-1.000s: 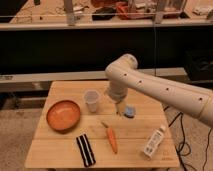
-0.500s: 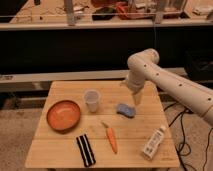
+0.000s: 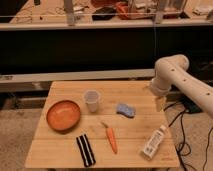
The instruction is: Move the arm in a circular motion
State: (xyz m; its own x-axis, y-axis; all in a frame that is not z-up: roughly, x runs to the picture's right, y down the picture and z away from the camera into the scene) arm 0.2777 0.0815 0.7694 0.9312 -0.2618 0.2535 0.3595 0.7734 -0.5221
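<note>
The glossy white arm (image 3: 176,77) enters from the right edge and bends at a bulbous joint above the table's right side. It tapers down to a beige tip, the gripper (image 3: 159,103), which hangs over the table's right edge, right of a blue sponge (image 3: 125,110). The gripper holds nothing that I can see.
On the wooden table (image 3: 60,150) lie an orange bowl (image 3: 63,115), a clear cup (image 3: 92,100), a carrot (image 3: 111,138), a black-and-white striped object (image 3: 85,149) and a small white bottle (image 3: 153,141). A dark shelf unit stands behind. Cables lie on the floor at right.
The arm has swung steadily to the right, from over the cup and sponge at the table's middle to the table's right edge. The objects on the table have not moved.
</note>
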